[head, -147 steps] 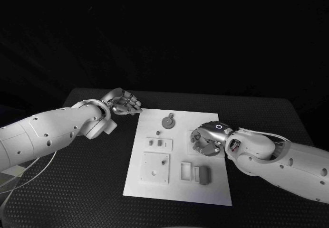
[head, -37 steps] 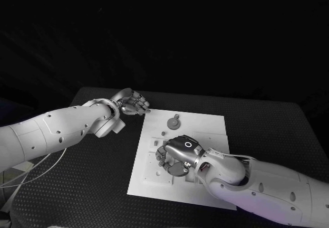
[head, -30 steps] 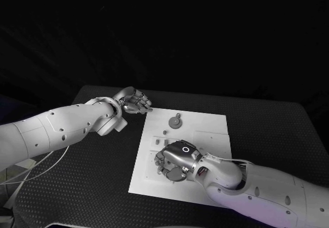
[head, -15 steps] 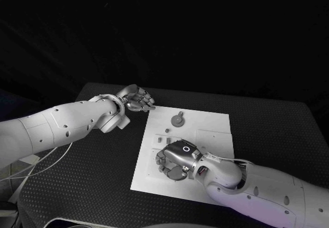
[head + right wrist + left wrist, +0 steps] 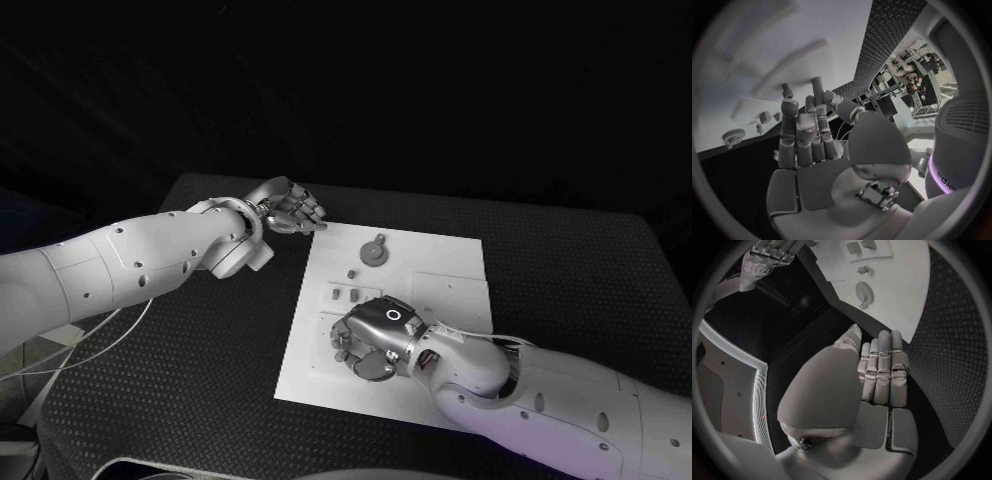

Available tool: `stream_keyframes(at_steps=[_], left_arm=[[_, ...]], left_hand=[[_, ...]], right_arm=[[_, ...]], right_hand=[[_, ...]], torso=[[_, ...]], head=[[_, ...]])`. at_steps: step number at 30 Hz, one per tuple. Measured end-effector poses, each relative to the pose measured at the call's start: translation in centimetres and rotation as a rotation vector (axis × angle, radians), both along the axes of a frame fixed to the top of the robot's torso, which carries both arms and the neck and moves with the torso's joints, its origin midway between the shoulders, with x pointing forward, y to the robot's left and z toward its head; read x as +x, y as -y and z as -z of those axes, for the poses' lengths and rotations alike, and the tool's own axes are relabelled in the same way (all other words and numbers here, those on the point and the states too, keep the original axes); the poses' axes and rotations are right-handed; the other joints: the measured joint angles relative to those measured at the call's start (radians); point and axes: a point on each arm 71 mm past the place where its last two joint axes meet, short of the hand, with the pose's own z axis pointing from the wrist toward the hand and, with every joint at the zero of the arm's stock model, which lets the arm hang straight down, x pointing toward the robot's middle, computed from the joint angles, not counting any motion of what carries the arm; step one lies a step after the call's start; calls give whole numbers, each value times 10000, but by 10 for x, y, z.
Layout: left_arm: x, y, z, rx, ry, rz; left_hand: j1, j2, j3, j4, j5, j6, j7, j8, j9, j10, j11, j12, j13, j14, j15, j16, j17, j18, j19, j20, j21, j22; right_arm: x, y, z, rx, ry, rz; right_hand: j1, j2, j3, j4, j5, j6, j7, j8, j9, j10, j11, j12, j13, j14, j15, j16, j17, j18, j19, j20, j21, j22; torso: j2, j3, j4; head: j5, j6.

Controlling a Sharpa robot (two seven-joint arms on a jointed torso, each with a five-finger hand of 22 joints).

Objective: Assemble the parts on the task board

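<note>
Task board, the white rectangular plate (image 5: 440, 270), lies mid-table on the black textured mat. At its far left corner we note the left hand (image 5: 289, 209), fingers curled in, holding nothing we can see. Further right, the small round grey toothed part (image 5: 375, 256) sits near the board's far edge. The right hand (image 5: 371, 345) hovers low over the near half; whether it holds a part we cannot tell. Judged step: reaching for or seating a part; next move needs careful alignment.

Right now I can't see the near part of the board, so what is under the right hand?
The right hand hovers over the white board, fingers curled, perhaps holding a part. Beside it small parts show; anything directly beneath is covered.
</note>
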Motion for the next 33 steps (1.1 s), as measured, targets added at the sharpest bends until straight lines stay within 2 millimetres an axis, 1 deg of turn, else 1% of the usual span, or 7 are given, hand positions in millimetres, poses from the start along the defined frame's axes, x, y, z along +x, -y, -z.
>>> stream_keyframes(at_steps=[17, 19, 23, 26, 30, 32, 33], left_arm=[[0, -1, 0, 5, -15, -10], [0, -1, 0, 5, -16, -11], [0, -2, 0, 10, -18, -26], [0, -2, 0, 11, -19, -28], [0, -2, 0, 10, -20, -27], [0, -2, 0, 11, -20, -28], [0, -2, 0, 11, -20, -29]], left_hand=[[0, 0, 0, 0, 0, 0, 0, 0, 0, 1, -1, 0, -9, -14, 14, 0, 21, 0, 0, 0, 0, -8], [0, 0, 0, 0, 0, 0, 0, 0, 0, 1, -1, 0, -8, -14, 14, 0, 21, 0, 0, 0, 0, -7], [0, 0, 0, 0, 0, 0, 0, 0, 0, 1, -1, 0, -8, -14, 14, 0, 20, 0, 0, 0, 0, -7], [0, 0, 0, 0, 0, 0, 0, 0, 0, -3, 3, 0, -8, -14, 14, 0, 31, 0, 0, 0, 0, -7], [0, 0, 0, 0, 0, 0, 0, 0, 0, -24, 24, 0, -7, 21, 52, -40, 41, 0, -1, 1, 0, -7], [0, 0, 0, 0, 0, 0, 0, 0, 0, -24, 24, 0, -7, 21, 52, -40, 41, 0, -1, 1, 0, -16], [0, 0, 0, 0, 0, 0, 0, 0, 0, -24, 24, 0, -7, 21, 52, -40, 43, 0, -1, 1, 0, -16]], right_arm=[[3, -2, 3, -83, -122, -17], [3, -2, 3, -59, -166, -20], [3, -3, 4, 5, -286, -21], [3, -3, 5, 39, -421, -28], [2, -3, 7, 67, -685, -83], [1, -3, 8, 58, -812, -110], [1, -3, 8, 45, -864, -122]], right_hand=[[-9, 9, -5, -2, -10, -3, 1, -30, -3, 0, 0, 53, 24, 0, 0, -15, -2, 0, -3, 6, 0, 0], [-29, 29, -5, -2, 11, -57, 50, -33, -7, 0, 0, -26, 19, 0, 0, -41, -2, 1, -4, 8, 0, 0], [-36, 23, -93, 25, 51, -318, 176, -216, -27, 0, 0, -202, -82, -37, 38, -41, 15, 0, -15, 20, 0, 0], [-224, -181, -147, 79, 92, -509, 241, -336, -83, 36, -36, -351, -137, -78, 78, -41, 27, 1, -14, 22, 0, 0], [-359, -467, -305, 115, 83, -744, 351, -487, -157, 8, -64, -548, -231, -144, 145, -40, 42, 3, -18, 27, 0, 0], [-510, -618, -540, 89, 49, -875, 407, -559, -196, -53, -116, -652, -288, -178, 190, -40, 56, 5, -52, 57, 0, 0], [-596, -704, -693, 65, 49, -950, 442, -585, -211, -128, -84, -690, -322, -184, 236, -40, 61, 5, -57, 54, 0, 0]], torso=[[-1, -10, 7], [-1, -12, 7], [-1, -12, 8], [-1, -12, 8], [-3, -12, 8], [-3, -12, 8], [-3, -11, 8]], head=[[-34, -10], [-34, -10], [-23, -16], [-19, -31], [-58, -26], [-68, -19], [-69, -18]])
